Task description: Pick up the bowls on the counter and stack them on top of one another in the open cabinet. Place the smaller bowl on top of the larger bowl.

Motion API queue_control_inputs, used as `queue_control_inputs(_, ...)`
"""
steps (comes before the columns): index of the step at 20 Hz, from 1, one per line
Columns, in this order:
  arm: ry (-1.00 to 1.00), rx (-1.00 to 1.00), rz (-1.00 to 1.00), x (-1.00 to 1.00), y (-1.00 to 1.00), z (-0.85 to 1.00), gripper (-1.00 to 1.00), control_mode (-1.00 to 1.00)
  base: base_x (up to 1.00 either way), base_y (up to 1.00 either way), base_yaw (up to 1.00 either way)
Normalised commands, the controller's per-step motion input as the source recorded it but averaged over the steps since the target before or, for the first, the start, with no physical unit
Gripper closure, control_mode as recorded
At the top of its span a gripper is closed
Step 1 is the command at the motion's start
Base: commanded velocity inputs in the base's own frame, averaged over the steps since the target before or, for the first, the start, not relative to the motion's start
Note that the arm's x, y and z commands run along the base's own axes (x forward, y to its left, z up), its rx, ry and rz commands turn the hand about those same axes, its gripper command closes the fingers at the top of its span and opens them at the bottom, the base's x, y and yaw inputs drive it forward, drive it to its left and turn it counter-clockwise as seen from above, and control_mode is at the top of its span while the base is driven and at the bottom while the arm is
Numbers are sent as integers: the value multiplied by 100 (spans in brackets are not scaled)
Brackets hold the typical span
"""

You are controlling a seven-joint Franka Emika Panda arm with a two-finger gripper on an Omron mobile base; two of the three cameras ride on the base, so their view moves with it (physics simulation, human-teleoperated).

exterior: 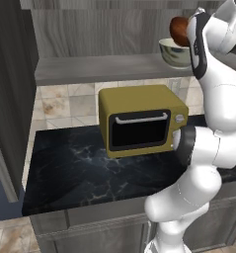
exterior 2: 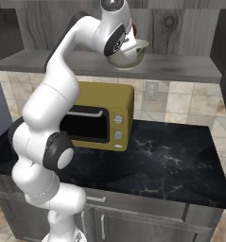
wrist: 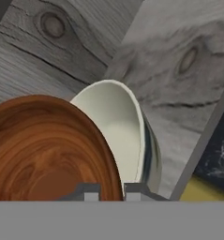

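The smaller bowl (wrist: pixel 43 145), reddish-brown with a wood grain, hangs tilted in my gripper (wrist: pixel 111 192), which is shut on its rim. In the left base view the smaller bowl (exterior: pixel 178 28) sits just above the larger bowl (exterior: pixel 174 53). The glossy cream larger bowl (wrist: pixel 118 131) stands on the shelf (exterior: pixel 90 69) of the open cabinet, right behind the brown one in the hand view. From the right base view the larger bowl (exterior 2: pixel 129 56) shows under my hand, on the shelf (exterior 2: pixel 180 71). Whether the two bowls touch I cannot tell.
A yellow microwave (exterior: pixel 141 118) stands on the black marbled counter (exterior: pixel 75 168) below the shelf. The cabinet's wood-grain back panel (wrist: pixel 52 51) is close behind the bowls. A dark cabinet side (exterior: pixel 11 89) rises at the left.
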Motion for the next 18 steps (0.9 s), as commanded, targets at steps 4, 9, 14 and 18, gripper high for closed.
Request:
queue_control_inputs(4,-6,-4,0,0,-7,0,100,-100,0,0,0)
queue_control_inputs(9,-8,-5,0,0,-4,0,100,-100,0,0,0)
queue_control_inputs(14,-3,-5,0,6,-1,-6,100,-100,0,0,0)
queue_control_inputs(18,0,-4,-2,16,-4,-8,100,-100,0,0,0)
